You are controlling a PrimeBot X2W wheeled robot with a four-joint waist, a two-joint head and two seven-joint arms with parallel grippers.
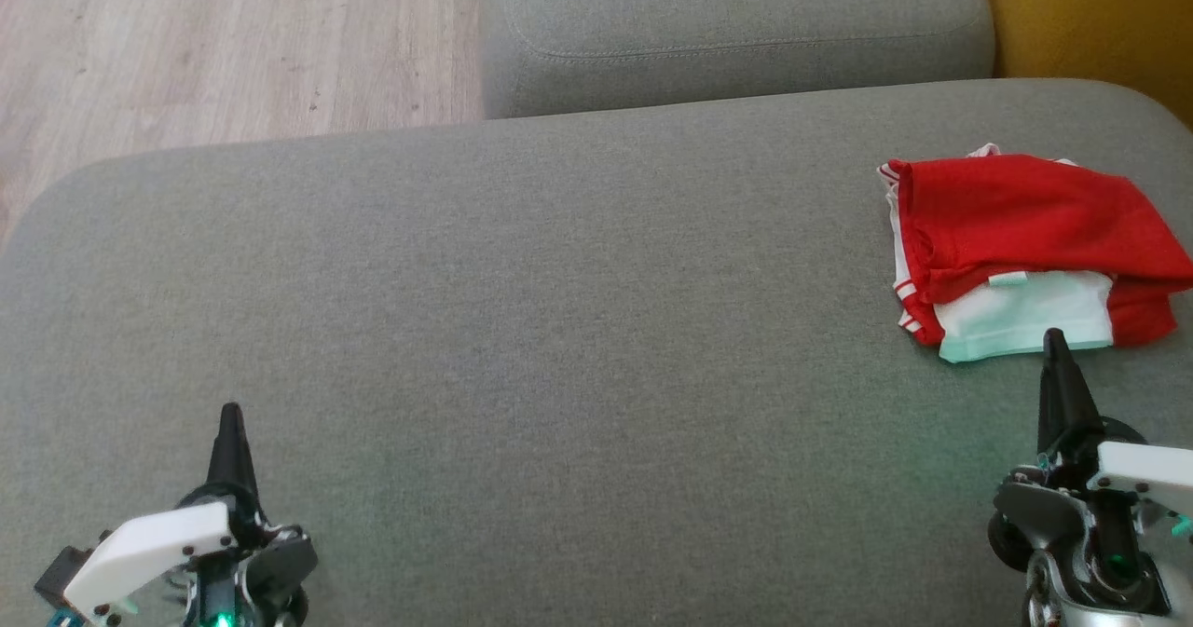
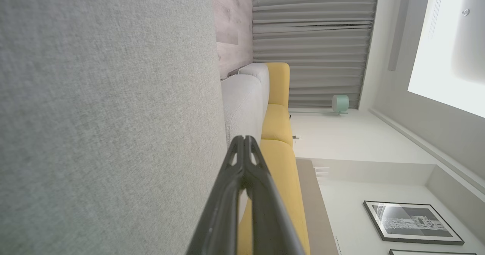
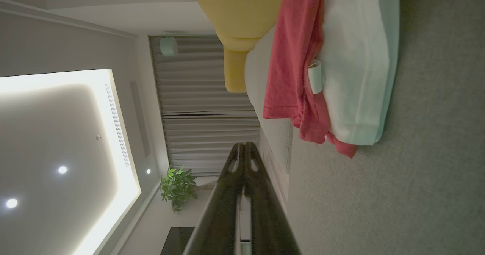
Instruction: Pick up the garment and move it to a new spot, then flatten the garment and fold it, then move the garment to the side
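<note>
The garment (image 1: 1016, 236) is a red and white shirt, folded up into a compact bundle. It's lying flat on the grey sofa cushion (image 1: 522, 310), over near its right edge, white part facing front.

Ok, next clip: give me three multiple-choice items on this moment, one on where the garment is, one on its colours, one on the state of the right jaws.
1. In the head view, where on the grey cushion does the garment lie?
A) centre
B) near left corner
C) far right side

2. What are the garment's colours?
A) blue and grey
B) red and white
C) all black

3. How do the jaws of the right gripper stand?
A) shut, empty
B) wide open
C) clamped on the garment

Answers:
1 C, the garment sits by the cushion's right edge.
2 B, red cloth lies over a white panel.
3 A, the right wrist view shows the jaws pressed together, with the cloth apart to one side.
</note>
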